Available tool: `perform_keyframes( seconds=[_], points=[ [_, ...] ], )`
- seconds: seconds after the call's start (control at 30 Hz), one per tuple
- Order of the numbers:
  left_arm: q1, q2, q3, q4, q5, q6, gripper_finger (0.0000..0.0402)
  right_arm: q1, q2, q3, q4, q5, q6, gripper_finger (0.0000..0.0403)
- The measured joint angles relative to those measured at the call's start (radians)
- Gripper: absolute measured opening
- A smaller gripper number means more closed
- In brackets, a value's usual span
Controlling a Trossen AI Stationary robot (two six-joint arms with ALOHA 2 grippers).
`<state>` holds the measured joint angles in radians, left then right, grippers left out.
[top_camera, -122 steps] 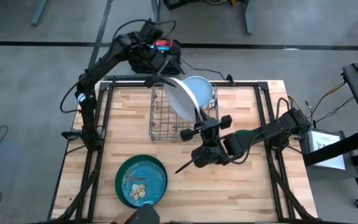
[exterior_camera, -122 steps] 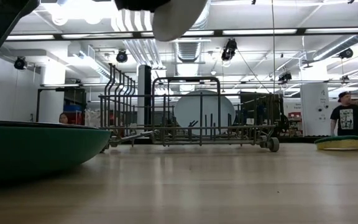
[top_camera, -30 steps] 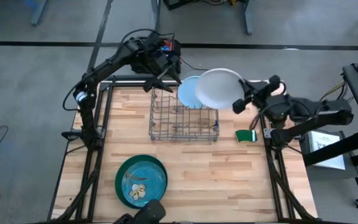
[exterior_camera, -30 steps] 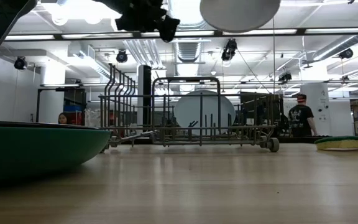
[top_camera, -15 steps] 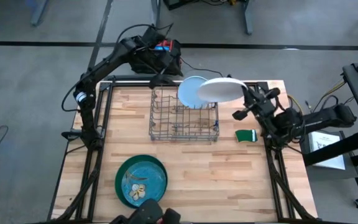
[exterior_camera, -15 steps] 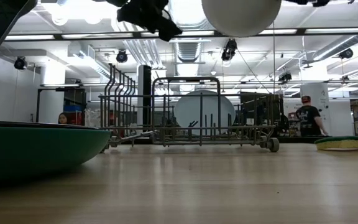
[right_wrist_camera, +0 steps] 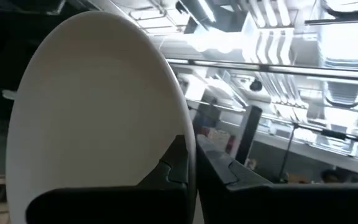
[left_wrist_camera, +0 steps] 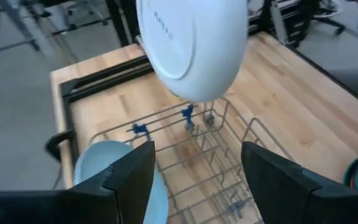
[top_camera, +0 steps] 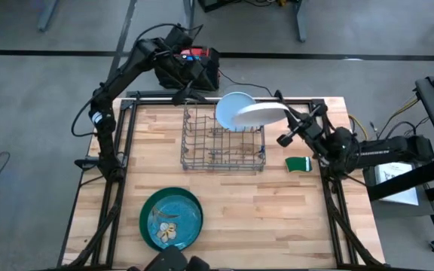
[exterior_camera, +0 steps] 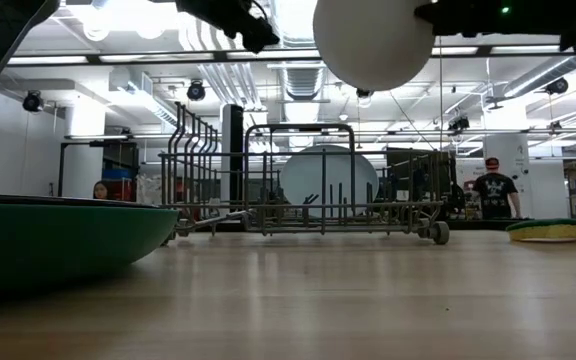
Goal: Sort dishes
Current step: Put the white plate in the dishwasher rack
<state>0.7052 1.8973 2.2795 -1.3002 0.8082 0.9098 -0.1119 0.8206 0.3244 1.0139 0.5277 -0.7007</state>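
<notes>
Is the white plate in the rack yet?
No. The right gripper holds the white plate in the air above the rack.

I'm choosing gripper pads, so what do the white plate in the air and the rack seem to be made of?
White plate: probably glazed ceramic or melamine; smooth with a soft sheen and a raised foot ring underneath. Rack: thin grey metal wire, possibly coated, with small blue clips showing in the left wrist view.

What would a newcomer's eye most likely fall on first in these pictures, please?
Probably the white plate, held in the air by the right gripper above the right end of the grey wire rack, where a pale blue plate stands on edge. Next, the teal plate lying in a dark green one at the table's near left.
</notes>
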Motion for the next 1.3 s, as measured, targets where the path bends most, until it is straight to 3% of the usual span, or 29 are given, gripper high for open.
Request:
perform_keyframes(
  seconds=[0.17,0.27,0.47,0.7,0.93,1.3],
  points=[
    [0.005,-0.014,0.072,-0.006,-0.118,-0.024,0.0229,-0.149,0.005,0.118,-0.327,-0.283,0.061,0.0000],
    [0.014,-0.030,0.065,0.008,-0.173,-0.005,0.0229,-0.239,0.023,0.233,-0.554,-0.374,0.047,0.0000],
    [0.031,-0.031,0.074,-0.006,-0.190,-0.025,0.0229,-0.358,0.078,0.454,-0.921,-0.668,-0.136,0.0000],
    [0.043,-0.030,0.067,-0.007,-0.190,-0.015,0.0229,-0.372,0.166,0.528,-1.033,-0.699,-0.712,0.0000],
    [0.045,-0.030,0.066,-0.007,-0.190,-0.013,0.0229,-0.405,0.263,0.572,-1.078,-0.855,-0.867,0.0000],
    [0.045,-0.030,0.065,-0.008,-0.189,-0.010,0.0229,-0.383,0.287,0.572,-1.145,-0.895,-1.130,0.0000]
  ],
)
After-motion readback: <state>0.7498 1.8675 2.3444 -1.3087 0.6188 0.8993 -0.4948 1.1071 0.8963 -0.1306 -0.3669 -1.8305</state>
